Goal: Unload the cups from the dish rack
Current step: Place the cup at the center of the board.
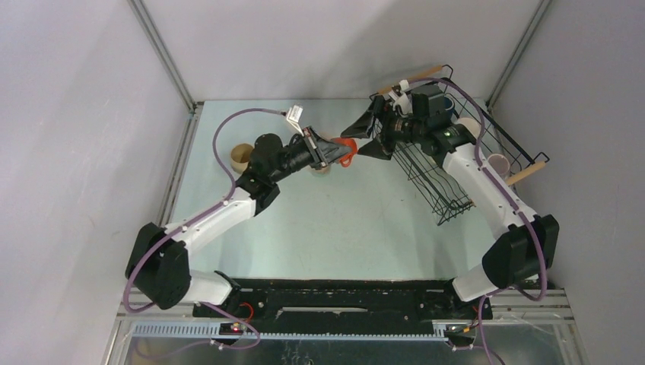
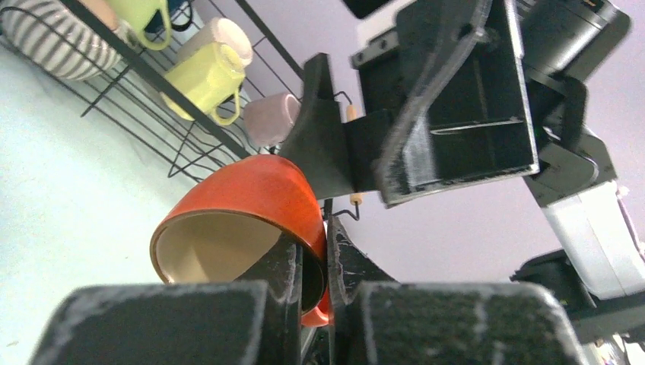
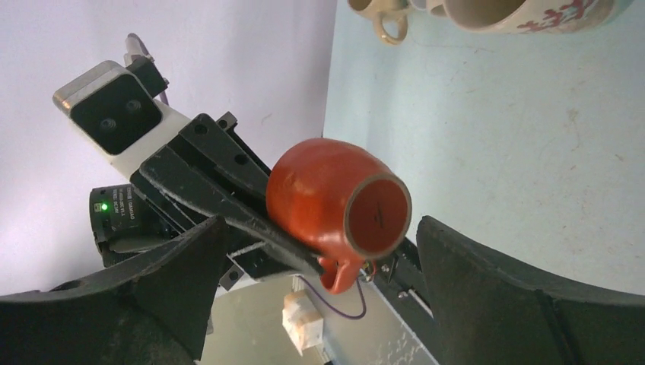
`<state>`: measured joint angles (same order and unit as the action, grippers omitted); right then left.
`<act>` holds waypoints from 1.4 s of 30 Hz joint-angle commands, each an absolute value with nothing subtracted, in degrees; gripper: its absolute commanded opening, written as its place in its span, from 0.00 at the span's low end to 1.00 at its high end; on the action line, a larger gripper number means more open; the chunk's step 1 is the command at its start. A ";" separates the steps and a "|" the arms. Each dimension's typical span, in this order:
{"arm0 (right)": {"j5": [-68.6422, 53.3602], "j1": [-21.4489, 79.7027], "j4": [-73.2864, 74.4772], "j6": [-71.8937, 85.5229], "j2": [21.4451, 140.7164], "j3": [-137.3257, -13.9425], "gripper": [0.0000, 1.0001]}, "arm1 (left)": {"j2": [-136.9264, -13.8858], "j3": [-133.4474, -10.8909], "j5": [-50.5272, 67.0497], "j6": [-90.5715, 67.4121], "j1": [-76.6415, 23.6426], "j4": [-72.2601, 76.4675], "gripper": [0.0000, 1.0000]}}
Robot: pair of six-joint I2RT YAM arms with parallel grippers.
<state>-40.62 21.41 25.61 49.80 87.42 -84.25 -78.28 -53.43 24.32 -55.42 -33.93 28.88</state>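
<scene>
My left gripper (image 1: 340, 154) is shut on the wall of an orange-red mug (image 1: 347, 148), one finger inside and one outside, and holds it above the table; the mug also shows in the left wrist view (image 2: 251, 198). My right gripper (image 1: 363, 138) is open wide right in front of it, and the mug's base (image 3: 376, 217) sits between its spread fingers without touching them. The black wire dish rack (image 1: 433, 190) stands at the right and holds a mauve-pink cup (image 1: 498, 163), pale yellow-green mugs (image 2: 201, 76) and a ribbed cup (image 2: 57, 42).
A tan cup (image 1: 242, 156) stands on the table at the far left. A floral-printed cup (image 3: 525, 11) sits under the left wrist. The rack has wooden handles (image 1: 420, 77) and stands against the right wall. Grey walls close in three sides.
</scene>
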 commanded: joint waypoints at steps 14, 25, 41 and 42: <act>-24.10 19.24 34.83 35.72 75.28 -81.49 1.00 | -61.18 -56.49 2.33 -34.75 -33.12 -16.47 0.00; -18.84 20.74 36.61 31.03 73.61 -81.52 1.00 | -57.33 -52.13 -7.31 -30.07 -18.65 -33.11 0.00; -18.59 21.48 38.72 28.16 72.14 -79.56 1.00 | -76.26 -56.95 -12.81 -28.29 -4.64 -33.45 0.00; -18.69 21.49 38.92 27.85 71.94 -79.54 1.00 | -77.65 -57.29 -12.64 -28.38 -3.93 -33.09 0.00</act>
